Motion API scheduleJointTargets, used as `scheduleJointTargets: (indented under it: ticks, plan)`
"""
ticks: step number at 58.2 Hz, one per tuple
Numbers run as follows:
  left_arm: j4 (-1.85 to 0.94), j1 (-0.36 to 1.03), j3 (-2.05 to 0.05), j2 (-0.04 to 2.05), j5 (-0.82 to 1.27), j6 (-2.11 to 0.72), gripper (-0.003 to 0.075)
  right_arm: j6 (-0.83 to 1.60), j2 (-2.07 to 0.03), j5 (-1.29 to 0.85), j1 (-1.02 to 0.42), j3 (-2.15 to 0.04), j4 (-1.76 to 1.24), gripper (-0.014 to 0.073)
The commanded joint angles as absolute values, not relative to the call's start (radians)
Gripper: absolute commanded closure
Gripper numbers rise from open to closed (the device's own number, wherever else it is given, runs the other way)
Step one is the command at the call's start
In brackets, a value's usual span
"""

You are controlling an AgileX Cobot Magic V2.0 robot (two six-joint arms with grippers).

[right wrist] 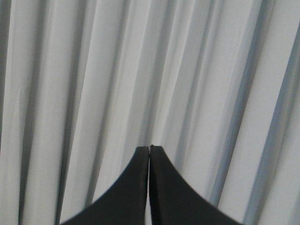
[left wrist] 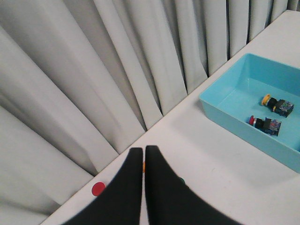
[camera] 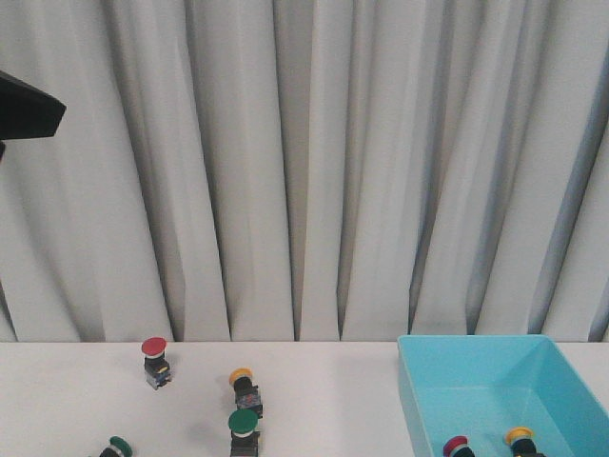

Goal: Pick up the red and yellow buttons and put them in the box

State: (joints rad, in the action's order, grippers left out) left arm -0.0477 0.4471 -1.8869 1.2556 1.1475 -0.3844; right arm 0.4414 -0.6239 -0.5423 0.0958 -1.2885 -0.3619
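Buttons: yellow [camera: 154, 347] stands near green [camera: 244, 421] (risky); my left pincer [left wrist: 144, 154], pressed together and empty, could grab wrong.

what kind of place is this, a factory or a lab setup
Most likely a staged lab or test bench, not a factory floor. A plain white table stands against a pleated grey curtain backdrop, with only loose push buttons, like the red button, and a turquoise box set out.
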Motion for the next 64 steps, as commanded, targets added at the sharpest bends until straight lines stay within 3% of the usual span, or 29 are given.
scheduleJointTargets:
  ticks: [1, 9, 15, 30, 43, 53, 64]
  plan:
    - [-0.045, 0.451, -1.9, 1.252, 1.077, -0.38, 0.0726, 0.447, -0.637, -0.479, 0.097, -1.308, -0.369, 0.0603]
    - [-0.046, 0.451, -1.81, 1.174, 1.05, -0.385, 0.0726, 0.447, -0.637, -0.479, 0.097, -1.308, -0.369, 0.0603]
    - [-0.063, 0.451, -1.63, 1.035, 0.909, -0.385, 0.0726, 0.447, -0.637, -0.479, 0.097, -1.308, -0.369, 0.0603]
    - [-0.063, 0.451, -0.764, 0.541, 0.24, -0.376, 0.0726, 0.447, -0.637, -0.479, 0.097, -1.308, -0.369, 0.0603]
    - [-0.089, 0.451, -0.185, 0.142, 0.091, -0.197, 0.0726, 0.447, -0.637, -0.479, 0.097, -1.308, -0.369, 0.0603]
    - [-0.098, 0.383, 0.014, -0.014, 0.1, -0.196, 0.0726, 0.447, -0.637, -0.479, 0.097, -1.308, -0.369, 0.0603]
    - [-0.072, 0.225, 0.037, -0.03, 0.087, -0.205, 0.0726, 0.447, -0.637, -0.479, 0.097, -1.308, -0.369, 0.0603]
